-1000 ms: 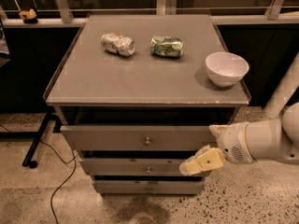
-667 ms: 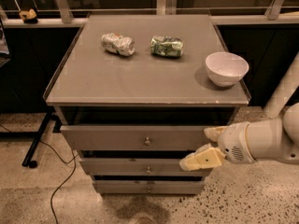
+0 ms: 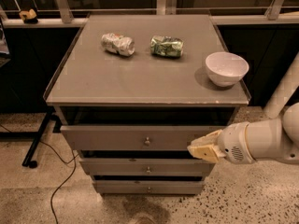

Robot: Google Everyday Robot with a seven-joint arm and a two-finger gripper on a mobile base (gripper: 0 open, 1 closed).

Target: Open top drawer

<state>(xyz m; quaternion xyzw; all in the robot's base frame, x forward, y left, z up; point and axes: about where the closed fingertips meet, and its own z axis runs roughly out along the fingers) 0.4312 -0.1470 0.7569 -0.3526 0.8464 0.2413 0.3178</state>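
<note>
The top drawer (image 3: 117,138) is the widest grey drawer, just under the cabinet top, with a small round metal knob (image 3: 147,141) at its centre. It stands slightly pulled out, with a dark gap above its front panel. My gripper (image 3: 204,148), with cream tips on a white arm (image 3: 261,141), is at the right end of that drawer's front, in front of its lower right corner and well right of the knob. It holds nothing that I can see.
Two narrower drawers (image 3: 147,169) sit below, each with a knob. On the cabinet top (image 3: 93,78) lie two crushed cans (image 3: 117,44) (image 3: 167,46) and a white bowl (image 3: 226,68) near the right edge. A black stand and cable (image 3: 42,139) are on the floor at left.
My gripper has partly closed at the top drawer's lower right corner, staying at about the same height. The drawers have not moved.
</note>
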